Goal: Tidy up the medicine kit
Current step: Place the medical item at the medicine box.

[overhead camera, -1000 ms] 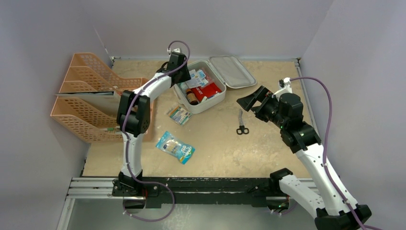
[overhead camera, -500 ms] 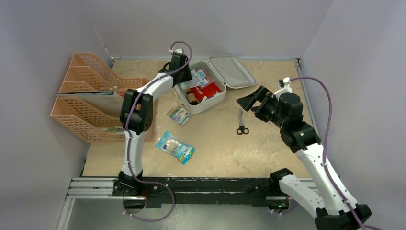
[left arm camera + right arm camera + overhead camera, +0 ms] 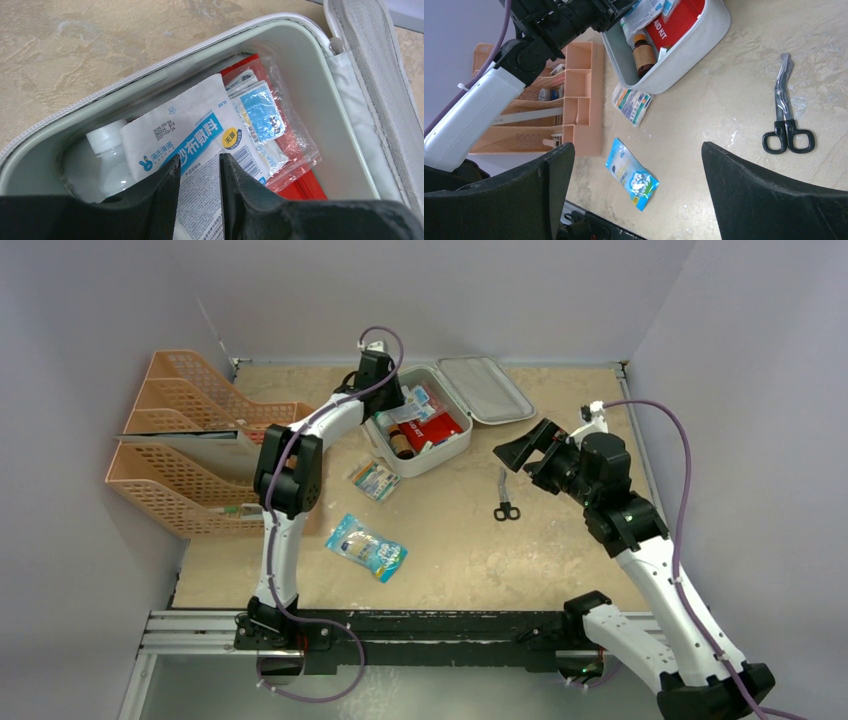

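The medicine kit [image 3: 432, 462] is a pale grey-white case at the table's back middle, its lid [image 3: 487, 390] lying open to its right. Inside I see a white packet with blue print [image 3: 195, 140], a clear bottle with a white cap [image 3: 107, 145], sachets in a clear bag [image 3: 262, 112], a red pouch [image 3: 300, 187] and a brown bottle [image 3: 642, 55]. My left gripper [image 3: 199, 162] hangs over the case's left part, jaws narrowly open above the white packet, nothing pinched. Over the table's right side my right gripper [image 3: 522, 448] stands wide open and empty.
Black-handled scissors [image 3: 505, 498] lie on the table right of the case. A small printed packet [image 3: 374, 479] sits just in front of the case, and a blue pouch [image 3: 366, 547] lies nearer the front. Orange mesh file trays [image 3: 190, 440] stand along the left edge.
My left gripper has shifted slightly right and back, further over the open case. The right arm has barely moved.
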